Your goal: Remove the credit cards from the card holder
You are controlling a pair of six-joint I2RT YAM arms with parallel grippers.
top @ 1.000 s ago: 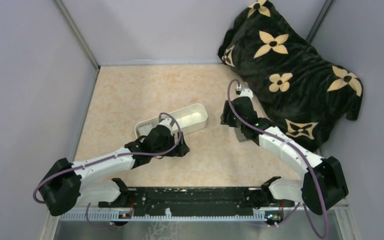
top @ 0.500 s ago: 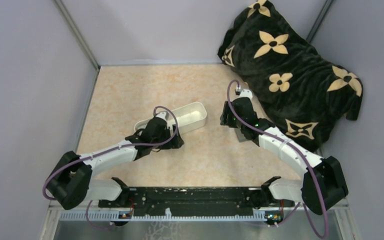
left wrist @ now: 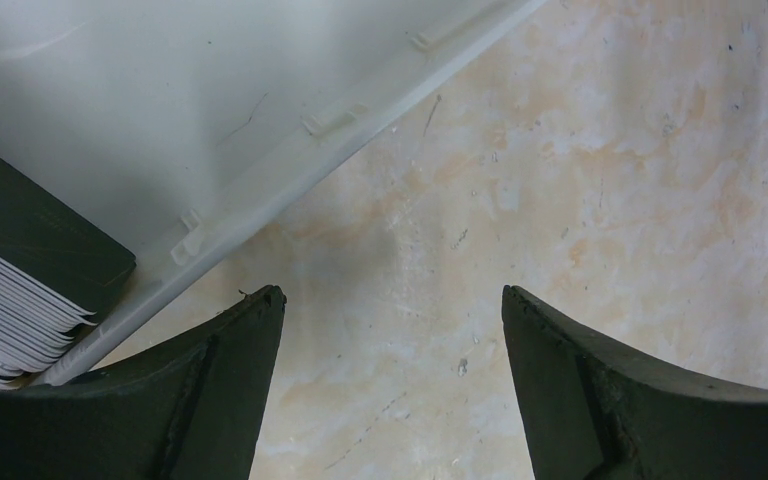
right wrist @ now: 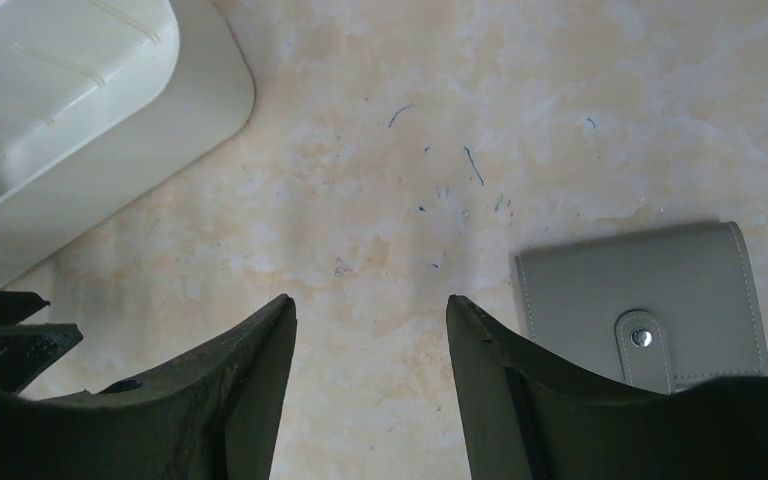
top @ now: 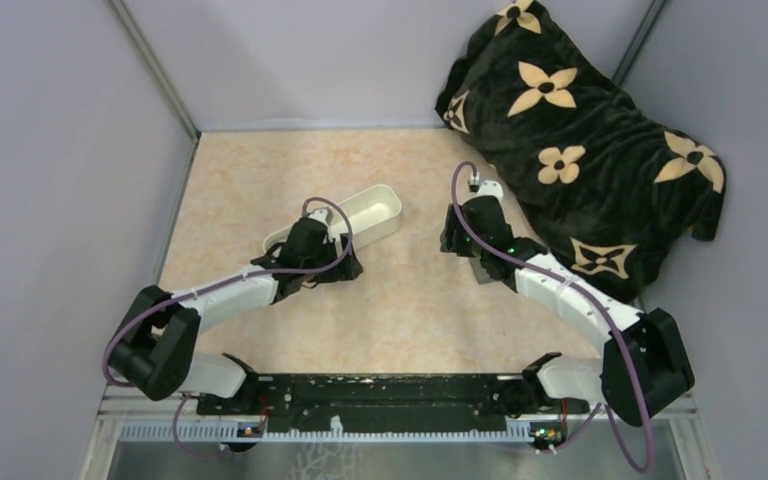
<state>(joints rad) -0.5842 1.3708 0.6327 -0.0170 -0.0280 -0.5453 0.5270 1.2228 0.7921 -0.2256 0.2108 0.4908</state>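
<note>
Your card holder point(right wrist: 642, 300) lies flat and shut on the table point(right wrist: 520, 120). Its long side runs across the right wrist view, snap tab on the near edge, just right of your right gripper point(right wrist: 370, 300), which is parted and empty. Your left gripper point(left wrist: 390, 292) is spread wide, holding nothing, beside the tray point(left wrist: 210, 100) with the cards point(left wrist: 20, 280) stacked in it.

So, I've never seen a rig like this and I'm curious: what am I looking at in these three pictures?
These are two robot arms, left and right, bolted to a table, each ending in a two-finger gripper. The wide picture looks down from above. The other two come from cameras on the wrists, so the dark wedges at the bottom are each gripper's own fingers. The left gripper and right gripper both stand open and hold nothing. On the table lie a white tray with a stack of cards in it and a closed grey wallet. A dark flowered blanket is bunched at the far right.
</note>
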